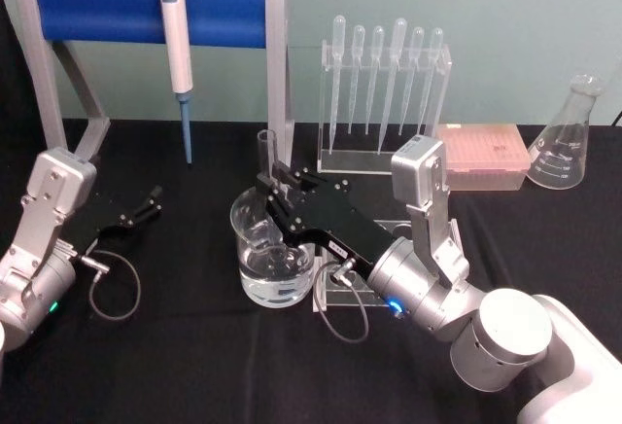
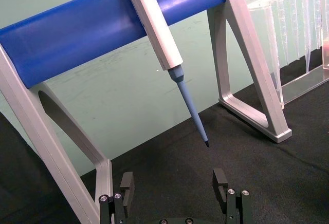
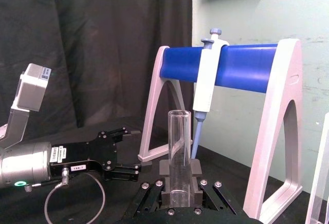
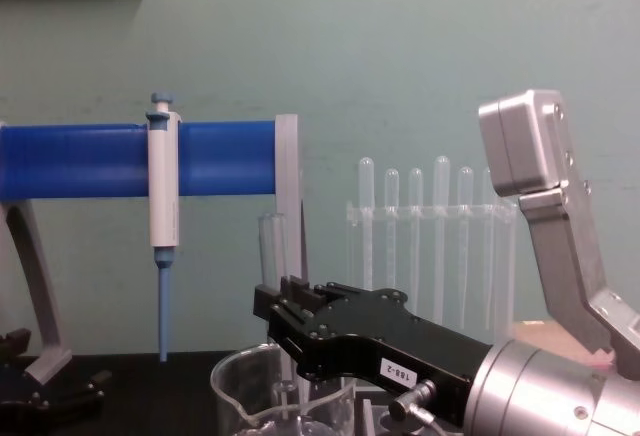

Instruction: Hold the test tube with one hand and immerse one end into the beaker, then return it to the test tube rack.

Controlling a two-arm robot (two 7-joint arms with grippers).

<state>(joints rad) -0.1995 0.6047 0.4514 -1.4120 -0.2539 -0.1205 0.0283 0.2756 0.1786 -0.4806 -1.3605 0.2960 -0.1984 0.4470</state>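
The test tube point(image 1: 265, 157) stands upright, its open rim up and its lower part down inside the beaker point(image 1: 255, 234), which holds some water. My right gripper point(image 1: 277, 189) is shut on the tube's middle, just above the beaker's rim. From the wrist, the test tube point(image 3: 179, 147) rises between the right gripper's point(image 3: 180, 189) closed jaws. In the chest view the test tube point(image 4: 272, 246) drops behind the right gripper point(image 4: 288, 308) into the beaker point(image 4: 245, 396). I cannot tell whether its tip touches the water. My left gripper point(image 1: 148, 202) is held open above the table at the left, seen again as the left gripper point(image 2: 174, 183).
A white-and-blue pipettor point(image 1: 180, 50) hangs on a blue-barred stand point(image 1: 97, 11) behind. A clear rack of pipettes point(image 1: 384, 103), a pink tip box point(image 1: 481, 157) and a conical flask point(image 1: 566, 137) stand back right. A clear tube rack point(image 1: 345, 293) lies under my right wrist.
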